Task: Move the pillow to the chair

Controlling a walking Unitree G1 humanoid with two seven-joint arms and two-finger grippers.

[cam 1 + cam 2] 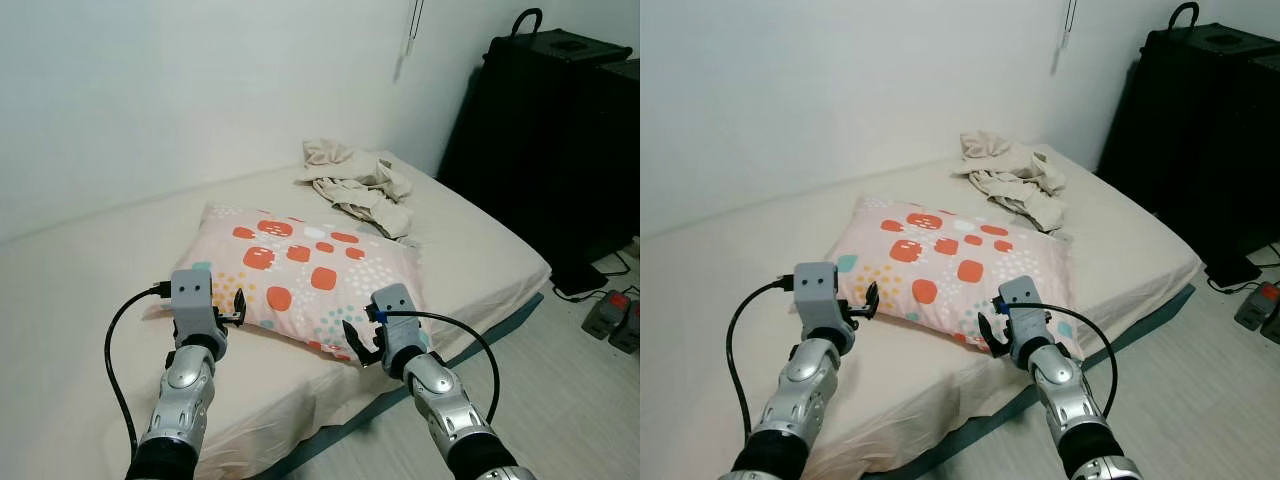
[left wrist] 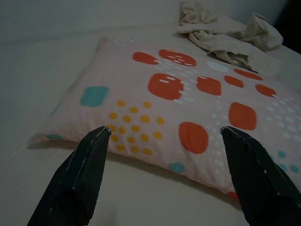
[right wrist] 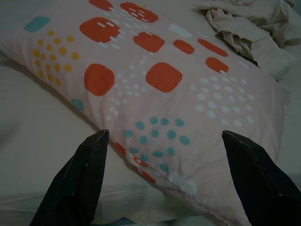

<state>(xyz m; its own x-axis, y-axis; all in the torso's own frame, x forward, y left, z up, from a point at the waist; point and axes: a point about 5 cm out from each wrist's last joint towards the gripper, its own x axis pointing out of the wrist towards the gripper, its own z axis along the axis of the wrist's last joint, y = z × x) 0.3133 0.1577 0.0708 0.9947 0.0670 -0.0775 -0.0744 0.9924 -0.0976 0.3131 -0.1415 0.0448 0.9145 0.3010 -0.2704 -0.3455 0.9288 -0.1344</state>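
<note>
Lying on cream bed [image 1: 80, 290] by white wall [image 1: 150, 80]: spotted pillow [image 1: 310, 265]; both grippers' jaws spread wide.

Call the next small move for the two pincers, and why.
Probably ease both forward onto the pillow. The left pincer and right pincer are open, short of its near edge at opposite ends, gripping nothing, and the pillow lies flat on the bed.

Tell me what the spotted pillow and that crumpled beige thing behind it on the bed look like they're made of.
The pillow looks like a soft woven cotton-type cover, matte, printed with orange, teal and yellow spots; it sags and shows a stitched edge seam. The crumpled beige cloth seems a thin, matte fabric, judging by its loose folds and creases; the exact fibre cannot be told.
</note>
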